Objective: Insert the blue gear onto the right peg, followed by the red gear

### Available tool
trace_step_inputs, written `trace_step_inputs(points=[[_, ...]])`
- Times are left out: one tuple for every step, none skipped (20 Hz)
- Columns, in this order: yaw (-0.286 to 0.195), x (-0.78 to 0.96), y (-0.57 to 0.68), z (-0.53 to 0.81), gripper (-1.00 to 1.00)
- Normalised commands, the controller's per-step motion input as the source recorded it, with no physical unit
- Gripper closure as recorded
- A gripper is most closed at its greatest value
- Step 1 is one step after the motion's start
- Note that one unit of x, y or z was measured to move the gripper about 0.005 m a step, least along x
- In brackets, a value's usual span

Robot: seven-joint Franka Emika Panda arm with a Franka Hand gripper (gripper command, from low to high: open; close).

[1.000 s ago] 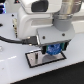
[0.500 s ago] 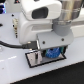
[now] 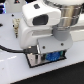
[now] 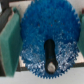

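Note:
The blue gear [image 4: 50, 30] fills the wrist view, a toothed bright-blue disc with a black post at its hub. My gripper [image 4: 47, 42] is shut on it, with a green finger pad [image 4: 8, 45] against one rim and the other pad at the opposite edge. The thick black post has a pale tip and stands up out of the gear's middle. In the exterior view the blue gear [image 3: 53, 56] sits low under the gripper [image 3: 51, 55], just above the black-rimmed plate [image 3: 34, 61]. The red gear is out of view.
The white and grey arm body [image 3: 45, 25] covers most of the plate. A black cable [image 3: 12, 50] runs in from the exterior view's left over the white table [image 3: 15, 70].
The gripper has come down with the blue gear in it, from above the plate to just over its surface.

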Motion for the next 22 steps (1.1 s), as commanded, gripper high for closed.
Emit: trace_step_inputs(points=[[0.0,-0.08,0.22,0.17,-1.0],[0.0,-0.02,0.08,0.19,-1.0],[0.0,-0.1,0.07,0.35,-1.0],[0.0,-0.05,0.09,0.27,-1.0],[0.0,-0.09,0.09,0.38,-1.0],[0.0,0.04,0.12,0.3,-1.0],[0.0,-0.04,0.11,0.4,-1.0],[0.0,-0.15,0.11,0.45,-1.0],[0.0,-0.15,0.08,0.47,-1.0],[0.0,-0.21,0.11,0.44,-1.0],[0.0,-0.29,0.06,0.4,-1.0],[0.0,-0.32,0.06,0.36,-1.0],[0.0,-0.39,0.13,0.32,-1.0],[0.0,-0.43,0.18,0.26,-1.0],[0.0,-0.48,0.23,0.28,-1.0],[0.0,-0.55,0.24,0.3,-1.0],[0.0,-0.48,0.22,0.18,-1.0],[0.0,-0.43,0.26,0.18,-1.0],[0.0,-0.53,0.19,0.11,-1.0],[0.0,-0.54,0.2,0.12,-1.0],[0.0,-0.64,0.29,0.08,-1.0],[0.0,-0.62,0.33,0.02,-1.0]])
